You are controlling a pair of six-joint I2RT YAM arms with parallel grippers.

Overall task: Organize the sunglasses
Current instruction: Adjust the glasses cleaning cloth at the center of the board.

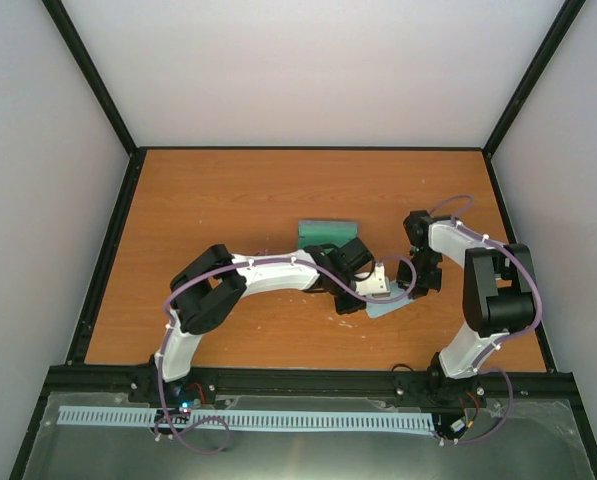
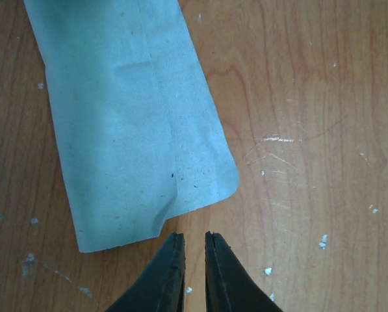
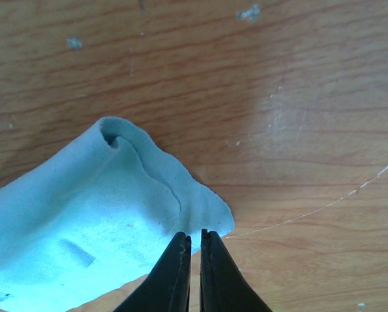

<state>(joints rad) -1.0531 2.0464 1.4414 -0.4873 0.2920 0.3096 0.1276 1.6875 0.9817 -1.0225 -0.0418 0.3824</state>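
Left hand (image 2: 194,235) was seen with its fingers drawn almost together, only a thin slit left between them and nothing caught in it. Just ahead of its tips, running off up and to its left, a pale blue cloth (image 2: 129,130) was laid flat on the bench (image 2: 310,130) as a long strip with one crease along it. Beyond that hand, in the overhead view, a green case (image 1: 328,231) was made out, partly covered by the arm; whether it was open or closed could not be told. Right hand (image 3: 195,233) was closed as well, its tips set at the rumpled corner of the same cloth; whether a hem was nipped there could not be told. The sunglasses were not found in any view, so their place could not be given; they may have been hidden by the arms or put in the case. Folding of the cloth was judged to be under way, with cloth and case left to be put in order.
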